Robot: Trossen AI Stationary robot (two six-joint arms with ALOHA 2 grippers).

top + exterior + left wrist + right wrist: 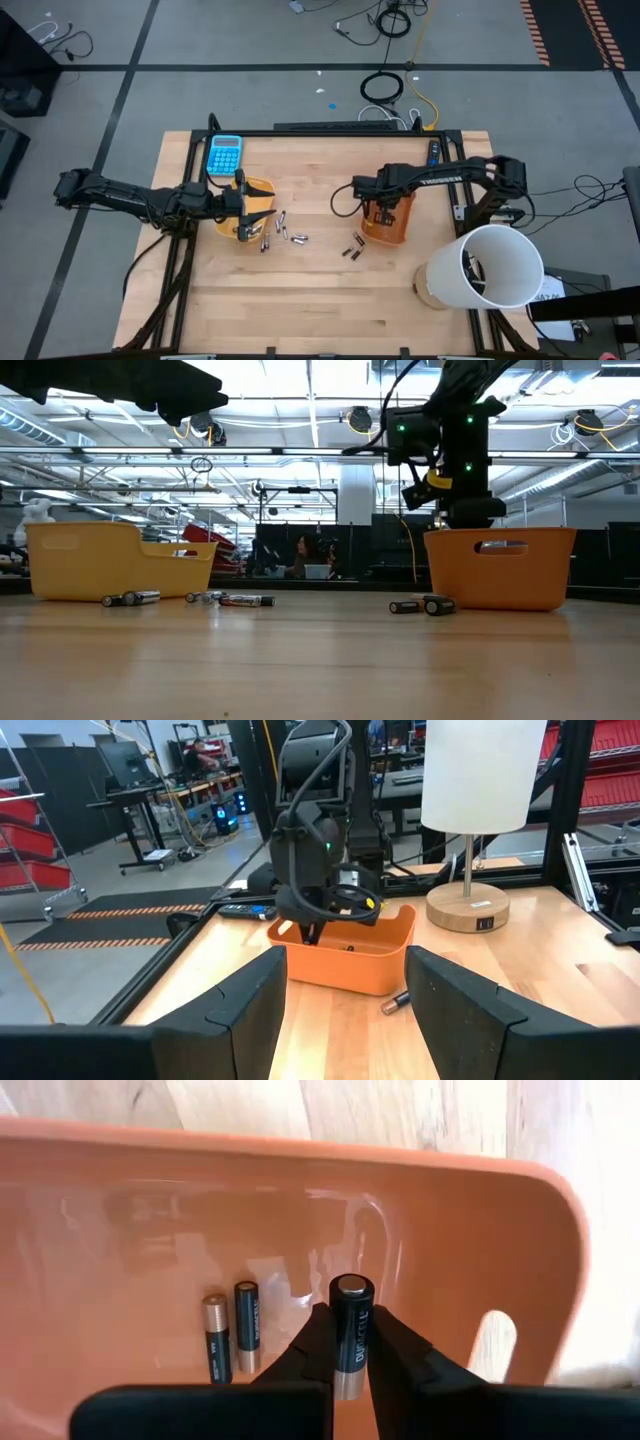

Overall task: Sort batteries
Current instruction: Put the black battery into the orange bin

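Right claw [347, 1342]: one battery [350, 1335]; tray [480, 1230]: two.

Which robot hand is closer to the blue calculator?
Left. The left gripper sits over the yellow bin just below the calculator; the right gripper, holding a battery, is far across the table over the orange bin.

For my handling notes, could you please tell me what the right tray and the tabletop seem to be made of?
Right tray: orange plastic, probably glossy, since its inner wall mirrors the batteries. Tabletop: pale wood, with visible plank lines and grain, matte-looking.
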